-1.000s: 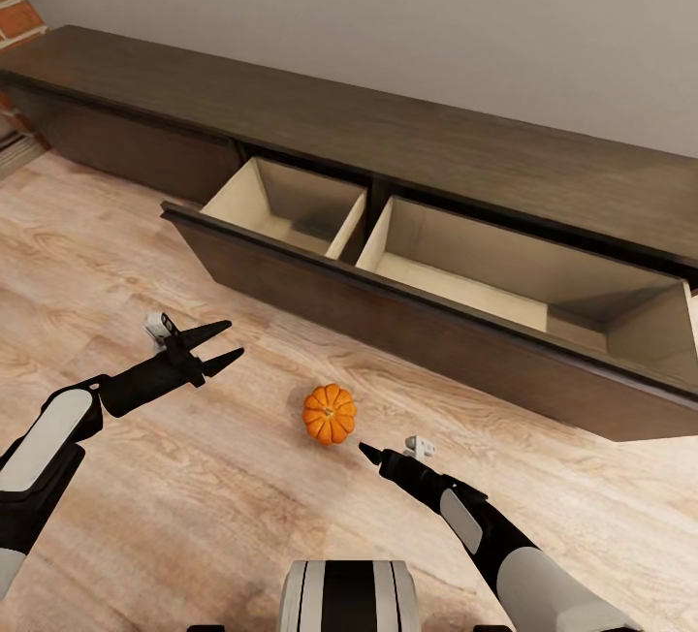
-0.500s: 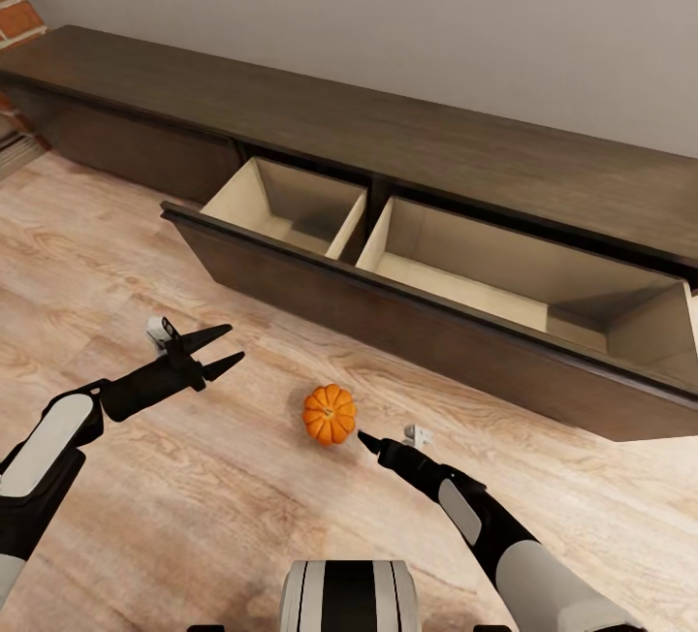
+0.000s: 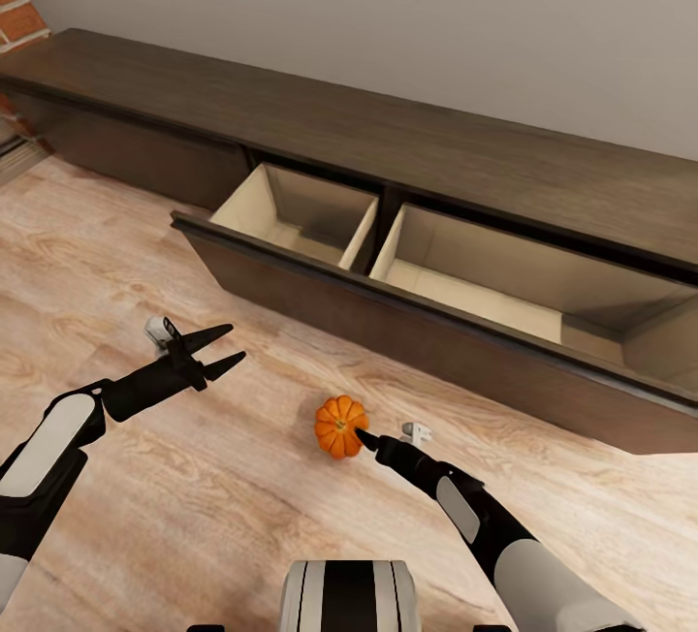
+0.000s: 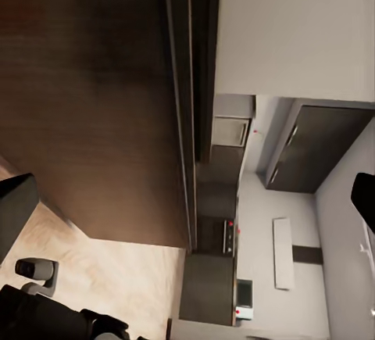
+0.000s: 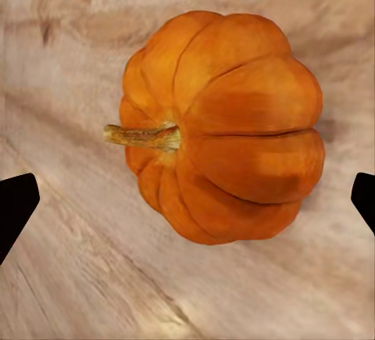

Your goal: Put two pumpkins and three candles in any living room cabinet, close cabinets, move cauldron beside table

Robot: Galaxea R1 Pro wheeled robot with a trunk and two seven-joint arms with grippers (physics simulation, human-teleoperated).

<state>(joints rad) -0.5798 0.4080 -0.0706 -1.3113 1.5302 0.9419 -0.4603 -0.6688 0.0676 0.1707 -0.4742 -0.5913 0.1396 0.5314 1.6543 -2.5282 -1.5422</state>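
Head view: the pumpkin (image 3: 340, 426) sits on the floor (image 3: 194, 506) near the cabinet (image 3: 436, 341), whose drawer stands open to receive it. The right gripper (image 3: 364, 438) reaches its near side; the left gripper (image 3: 225, 346) hangs spread, idle. Right wrist view: fingertips (image 5: 17, 207) spread wide, flanking the pumpkin (image 5: 226, 125), not clenched. The candles are not visible.
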